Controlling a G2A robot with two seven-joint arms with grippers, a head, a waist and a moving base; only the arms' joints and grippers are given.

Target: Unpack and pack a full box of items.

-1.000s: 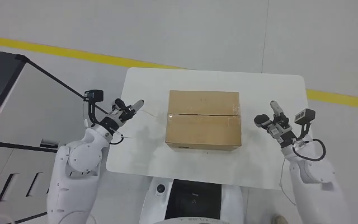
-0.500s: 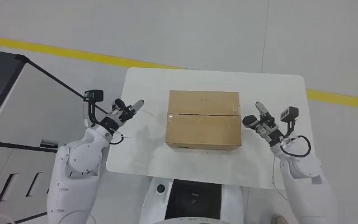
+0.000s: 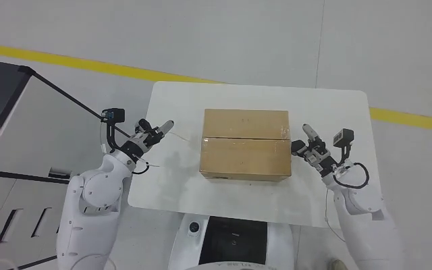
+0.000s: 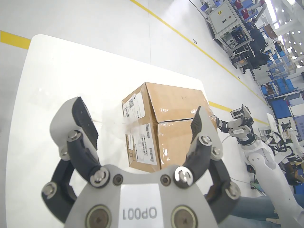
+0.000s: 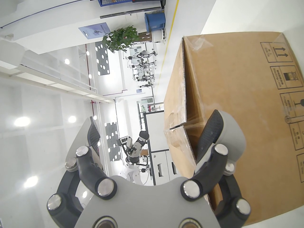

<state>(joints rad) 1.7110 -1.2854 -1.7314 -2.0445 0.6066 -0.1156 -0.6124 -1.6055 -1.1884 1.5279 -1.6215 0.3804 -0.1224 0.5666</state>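
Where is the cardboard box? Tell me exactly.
In the top view the closed cardboard box sits centred on the white table, the open right gripper close by its right end, the open left gripper farther off the left end.

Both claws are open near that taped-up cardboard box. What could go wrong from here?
1. The right gripper sits open right at one end of the cardboard box, while the left gripper is well apart from the other end. A push could slide the box across the smooth table with nothing bracing it.
2. Clear tape covers the seam between the closed flaps. Blunt fingers may slip on it or tear the cardboard.
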